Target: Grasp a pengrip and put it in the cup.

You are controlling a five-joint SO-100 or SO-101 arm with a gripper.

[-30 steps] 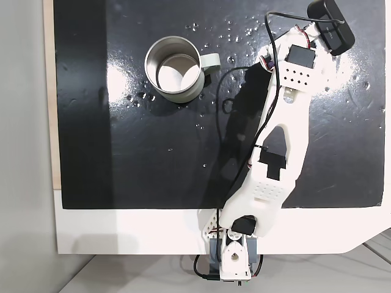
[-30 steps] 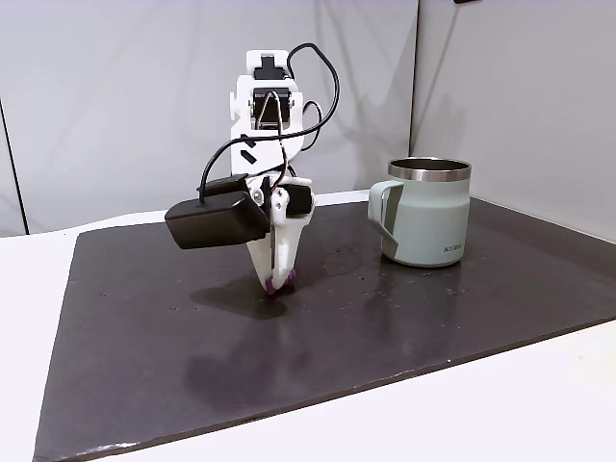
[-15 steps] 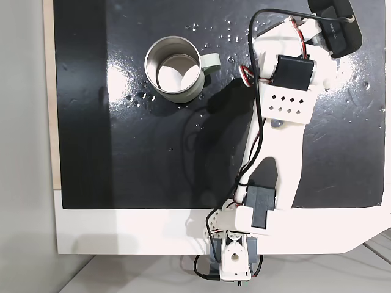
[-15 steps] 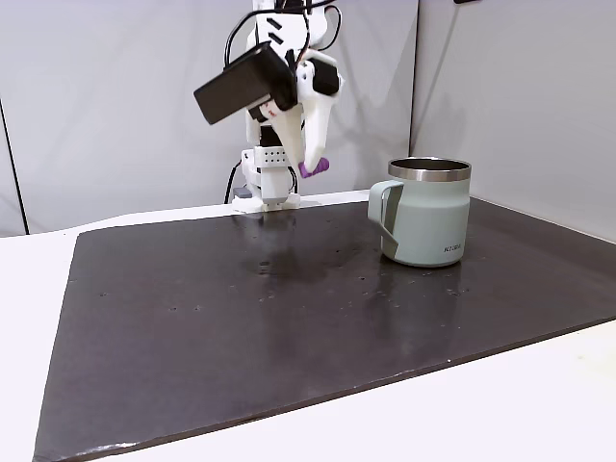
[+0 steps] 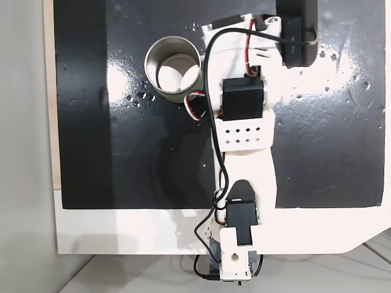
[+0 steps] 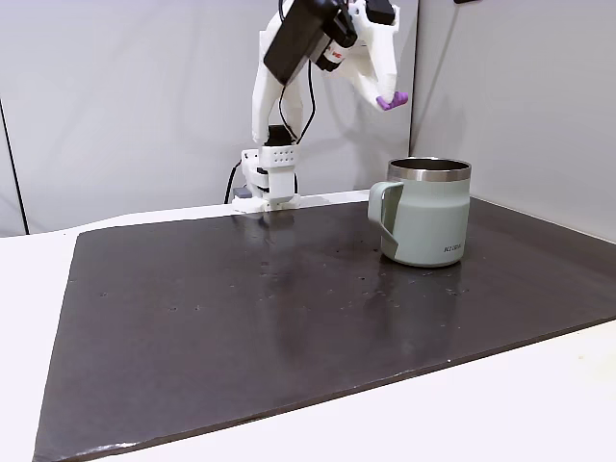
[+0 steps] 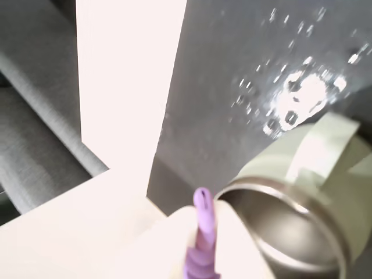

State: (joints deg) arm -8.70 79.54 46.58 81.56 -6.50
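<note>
The pengrip [image 6: 392, 100], a small light-purple ribbed tube, hangs high in the air with my gripper [image 6: 387, 93] shut on it. It is above the cup [image 6: 429, 223] and slightly to its left in a fixed view. In the wrist view the pengrip [image 7: 203, 224] sticks out between my blurred white fingers [image 7: 168, 244], close to the cup's metal rim [image 7: 273, 189]. Seen from above, the pale grey-green cup [image 5: 174, 68] stands upright and my arm [image 5: 244, 122] covers its handle.
A black mat [image 5: 140, 152] covers most of the white table [image 5: 122, 232]. The arm's base [image 6: 269, 183] stands at the mat's far edge. The wrist camera housing [image 5: 297, 30] hangs to the right of the cup.
The gripper rose from the mat with the pengrip in it and swung toward the cup, ending high beside its rim. The cup has not moved.
</note>
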